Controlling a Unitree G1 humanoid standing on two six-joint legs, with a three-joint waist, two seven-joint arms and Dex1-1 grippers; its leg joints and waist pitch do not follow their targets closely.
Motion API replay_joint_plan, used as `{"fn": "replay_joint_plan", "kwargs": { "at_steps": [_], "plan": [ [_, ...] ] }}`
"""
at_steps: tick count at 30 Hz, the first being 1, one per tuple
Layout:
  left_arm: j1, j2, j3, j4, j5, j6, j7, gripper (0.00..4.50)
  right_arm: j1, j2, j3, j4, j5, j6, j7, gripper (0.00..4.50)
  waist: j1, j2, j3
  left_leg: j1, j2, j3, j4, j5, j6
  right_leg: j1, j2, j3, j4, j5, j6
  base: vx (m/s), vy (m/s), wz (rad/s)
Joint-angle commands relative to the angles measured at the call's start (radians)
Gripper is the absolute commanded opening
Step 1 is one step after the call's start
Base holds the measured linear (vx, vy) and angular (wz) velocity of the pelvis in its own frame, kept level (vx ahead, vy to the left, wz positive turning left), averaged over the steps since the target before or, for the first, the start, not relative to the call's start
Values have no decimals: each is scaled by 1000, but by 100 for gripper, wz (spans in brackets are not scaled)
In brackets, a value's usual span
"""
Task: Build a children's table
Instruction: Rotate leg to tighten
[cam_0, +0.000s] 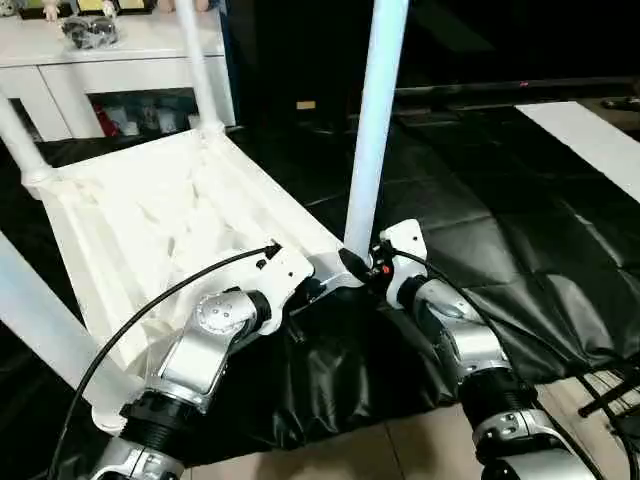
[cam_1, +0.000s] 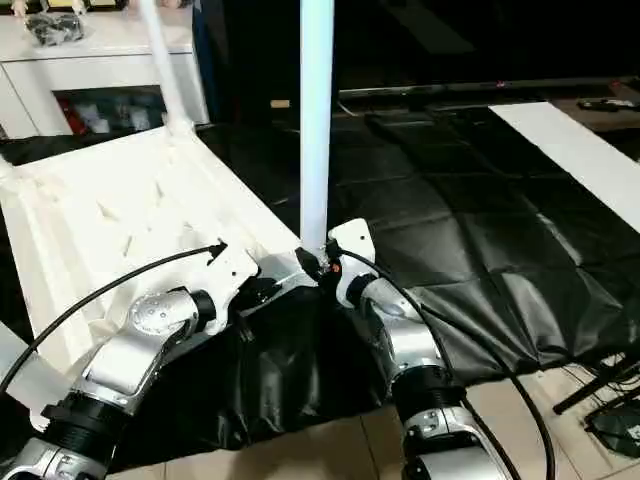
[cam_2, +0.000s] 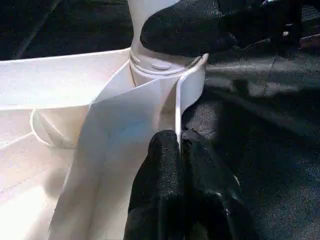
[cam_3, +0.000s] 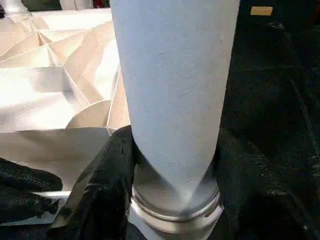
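Observation:
The white tabletop (cam_0: 150, 220) lies upside down on a black mat, ribbed underside up. Three legs stand in its far and left corner sockets, among them the far leg (cam_0: 197, 60) and the near left leg (cam_0: 45, 330). Another white leg (cam_0: 375, 120) stands upright in the near right corner socket (cam_2: 165, 70). My right gripper (cam_0: 365, 265) is shut on this leg's base, one black finger on each side (cam_3: 100, 190). My left gripper (cam_2: 178, 142) is shut on the tabletop's thin rim just beside that socket.
A white cabinet (cam_0: 110, 60) stands behind the tabletop at the back left. The black mat (cam_0: 500, 230) stretches to the right, with a white strip (cam_0: 590, 130) beyond it. Black cables and a stand (cam_0: 610, 400) lie on the tiled floor at the near right.

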Motion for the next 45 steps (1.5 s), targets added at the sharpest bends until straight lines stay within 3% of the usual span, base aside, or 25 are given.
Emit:
{"fn": "replay_joint_plan", "kwargs": {
  "at_steps": [1, 3, 5, 7, 12, 15, 17, 19, 20, 21, 26, 34, 41, 45],
  "plan": [
    [-46, -35, -48, -34, -35, -44, -19, 0, 20, 64, 117, 10, 25, 26, 158, 272, 5, 10, -58, 2, 24, -10, -82, -297, 13, 45, -53, 51, -87, -271, -171, 0, 0, 0],
    [-41, -16, -45, -40, -60, -50, -69, 0, 29, 10, 112, 5, 21, 13, 204, 274, 7, 20, -59, 5, 24, -9, -79, -295, 20, 46, -54, 51, -87, -258, -185, 0, 0, 0],
    [-36, 4, -46, -47, -76, -55, -114, 0, 34, -30, 113, -5, 22, 11, 252, 289, 9, 15, -62, 2, 24, -7, -77, -270, 32, 50, -52, 52, -82, -210, -199, 0, 0, 0],
    [-33, 21, -47, -49, -87, -59, -148, 0, 36, -62, 118, -11, 20, 9, 290, 305, 10, 18, -63, 0, 23, -6, -74, -233, 46, 52, -51, 51, -76, -158, -218, 0, 0, 0],
    [-26, 97, -40, -50, -135, -83, -303, 0, 23, -159, 125, -26, 22, -2, 417, 305, 13, 18, -61, 5, 24, -3, -73, -243, 56, 50, -51, 51, -78, -187, -230, 0, 0, 0],
    [-32, 144, -36, -26, -143, -110, -365, 0, 13, -207, 133, -17, 25, -22, 510, 305, 20, 7, -60, 9, 27, -1, -74, -256, 56, 48, -51, 52, -80, -219, -224, 0, 0, 0],
    [-34, 156, -36, -20, -147, -115, -379, 0, 10, -219, 136, -12, 27, -26, 535, 305, 28, 14, -59, 12, 29, 0, -74, -250, 54, 44, -53, 53, -79, -226, -223, 0, 0, 0],
    [-36, 177, -34, -19, -152, -119, -400, 0, 4, -236, 139, -9, 33, -24, 573, 305, 34, 12, -60, 10, 30, 0, -74, -236, 51, 46, -52, 53, -74, -209, -227, 0, 0, 0],
    [-39, 193, -32, -18, -159, -119, -421, 0, -3, -249, 144, -6, 38, -25, 604, 305, 33, 2, -60, 8, 29, 2, -74, -229, 54, 48, -51, 53, -74, -206, -225, 0, 0, 0],
    [-41, 199, -33, -16, -161, -120, -430, 0, -5, -254, 145, -4, 39, -27, 614, 305, 37, 7, -61, 9, 30, 0, -74, -218, 55, 48, -53, 52, -70, -201, -226, 0, 0, 0],
    [-44, 208, -33, -13, -163, -127, -444, 0, -32, -262, 145, 28, 35, -30, 626, 291, 40, 1, -63, 7, 29, 1, -71, -192, 56, 50, -56, 53, -67, -182, -231, 0, 0, 0],
    [-38, 209, -40, -14, -171, -130, -457, 0, -38, -253, 149, 28, 48, -20, 655, 248, 44, 3, -63, 8, 30, 2, -70, -182, 60, 50, -54, 52, -66, -170, -235, 0, 0, 0],
    [-37, 204, -38, -4, -160, -135, -431, 0, -15, -242, 165, 29, 48, -4, 680, 215, 48, -7, -63, 8, 31, 3, -70, -180, 58, 49, -55, 53, -66, -187, -227, 0, 0, 0],
    [-40, 169, -40, 3, -143, -122, -366, 0, -8, -196, 148, 33, 51, 16, 591, 211, 49, -10, -60, 10, 31, 3, -73, -195, 48, 46, -55, 54, -71, -222, -214, 0, 0, 0]
  ]
}}
